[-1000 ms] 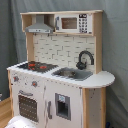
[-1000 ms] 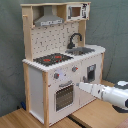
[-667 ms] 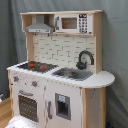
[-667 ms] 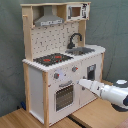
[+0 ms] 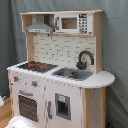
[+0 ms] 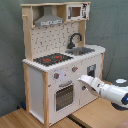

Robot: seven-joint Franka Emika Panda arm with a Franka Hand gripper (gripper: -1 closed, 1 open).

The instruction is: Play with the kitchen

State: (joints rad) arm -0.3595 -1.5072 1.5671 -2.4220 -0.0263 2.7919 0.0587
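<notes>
Kitchen (image 6: 60, 75) stands upright on a wooden floor (image 6: 30, 119), its long axis vertical, with a grey curtain (image 6: 11, 50) behind it. In the second exterior view its front faces the second exterior view's lower right, toward my arm; in the first exterior view it faces the first exterior view's lower left.

Nearest in the second exterior view is my white arm, coming in from the second exterior view's right edge, with my tool (image 6: 86, 81) just in front of the lower cabinet door, beside the oven door (image 6: 64, 96). The tool is open; I cannot tell whether it touches the panel. In the first exterior view only pale parts of my arm show at the bottom and left edges.

Above the oven sit two red-centred knobs (image 6: 56, 76). On the worktop lie the black-red hob (image 5: 34, 65) and, beside it, the sink (image 5: 71, 74) with the black faucet (image 5: 84, 59) arching over it. Farther up, against the tiled back wall, hang the grey hood (image 5: 40, 26) and the small microwave (image 5: 73, 23).
</notes>
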